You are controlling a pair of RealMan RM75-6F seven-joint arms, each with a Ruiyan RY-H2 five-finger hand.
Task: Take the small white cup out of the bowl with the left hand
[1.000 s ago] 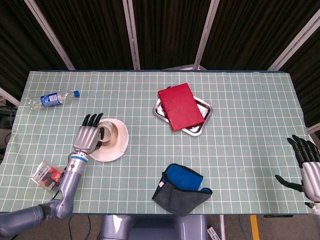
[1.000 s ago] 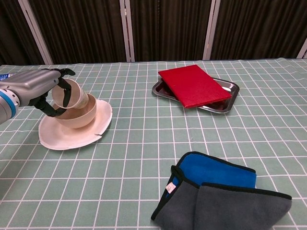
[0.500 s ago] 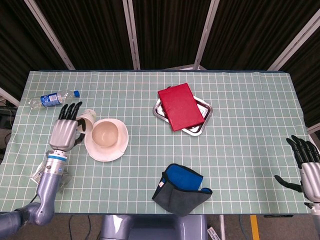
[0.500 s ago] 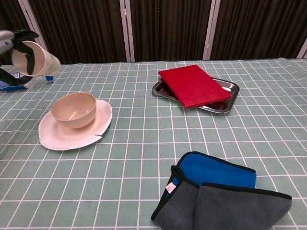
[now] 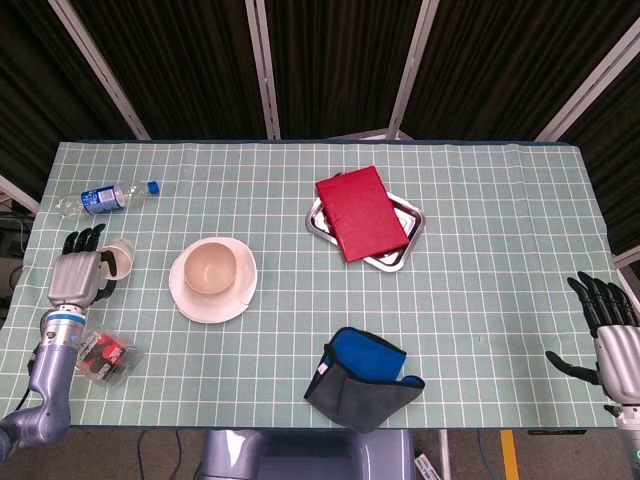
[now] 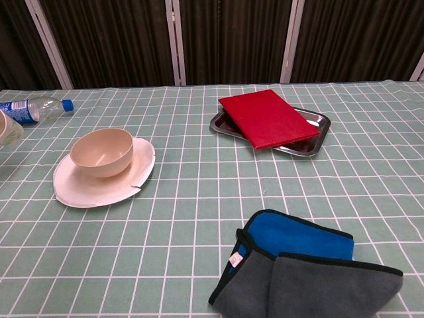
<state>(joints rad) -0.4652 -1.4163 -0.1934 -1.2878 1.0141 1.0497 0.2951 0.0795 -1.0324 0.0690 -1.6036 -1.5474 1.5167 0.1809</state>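
My left hand holds the small white cup at the far left of the table, well left of the bowl. The cup lies tilted in the fingers, its mouth toward the table's front edge. In the chest view only a sliver of the cup shows at the left edge. The beige bowl stands empty on a white plate, seen also as the bowl on the plate. My right hand hangs open off the table's right front corner.
A plastic bottle lies at the back left. A red packet sits near my left forearm. A red book rests on a metal tray. A blue and grey cloth lies at the front.
My left hand lifted the cup out of the bowl and carried it leftward, almost out of the chest view. The bowl stays empty on its plate.
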